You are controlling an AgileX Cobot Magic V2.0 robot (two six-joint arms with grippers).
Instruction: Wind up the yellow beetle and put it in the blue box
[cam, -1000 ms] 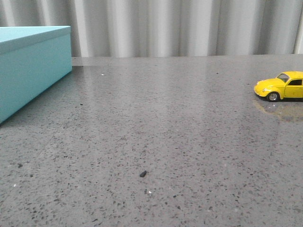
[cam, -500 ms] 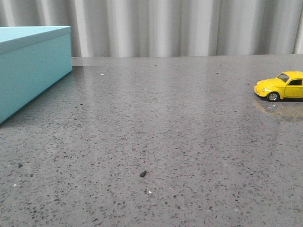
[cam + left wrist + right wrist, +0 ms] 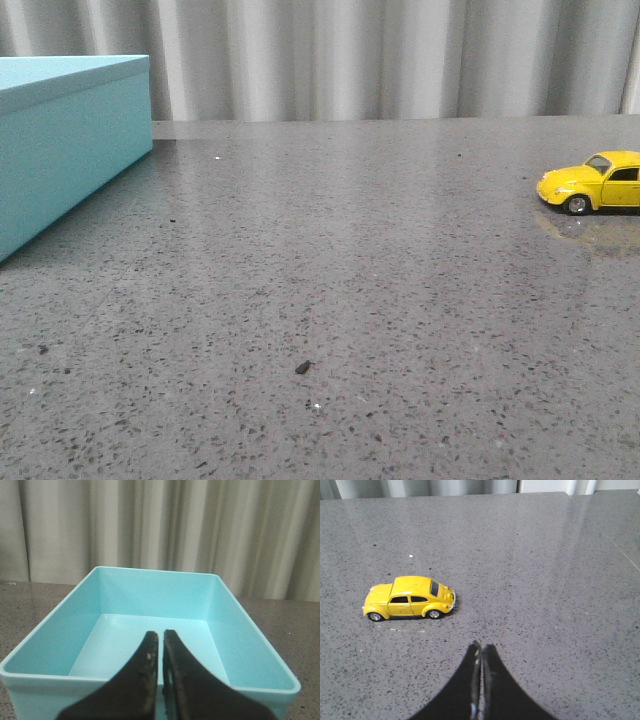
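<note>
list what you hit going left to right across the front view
blue box → small dark speck on the table → yellow beetle, partly cut off at the right edge

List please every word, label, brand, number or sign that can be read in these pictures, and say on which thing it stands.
None can be read.
The yellow beetle: no plate, badge or lettering can be made out on its body.
The blue box: plain walls inside; its outer side in the front view is plain too.
The table: only dark specks, no marks.
The left hand and right hand: plain black fingers.
</note>
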